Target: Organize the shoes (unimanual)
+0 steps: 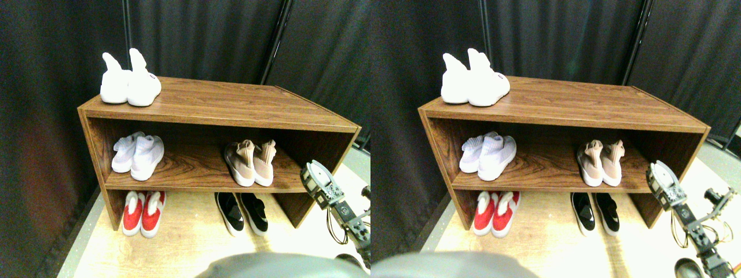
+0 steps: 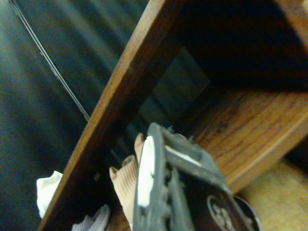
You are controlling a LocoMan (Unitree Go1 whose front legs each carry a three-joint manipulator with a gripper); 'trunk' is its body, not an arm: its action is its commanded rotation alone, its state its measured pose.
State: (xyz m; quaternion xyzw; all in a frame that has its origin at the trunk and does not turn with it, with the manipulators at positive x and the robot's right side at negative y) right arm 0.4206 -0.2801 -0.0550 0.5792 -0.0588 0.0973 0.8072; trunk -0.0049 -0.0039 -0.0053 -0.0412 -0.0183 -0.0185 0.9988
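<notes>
The beige-tan shoes (image 1: pixel 250 163) stand side by side on the right part of the middle shelf, heels toward me. In the wrist view their ribbed cuffs (image 2: pixel 126 180) show just past the dark jaw. The black shoes (image 1: pixel 242 212) with white soles sit as a pair on the floor under the shelf, right of centre. My right gripper (image 1: pixel 312 172) hangs in the air in front of the rack's right end, level with the middle shelf. It is to the right of the beige pair and touches nothing.
The wooden rack (image 1: pixel 220 107) has an all-white high-cuff pair (image 1: pixel 130 80) on top at the left. A pale white pair (image 1: pixel 138 155) sits on the middle shelf's left, and a red-and-white pair (image 1: pixel 143 212) on the floor below. Dark curtains hang behind.
</notes>
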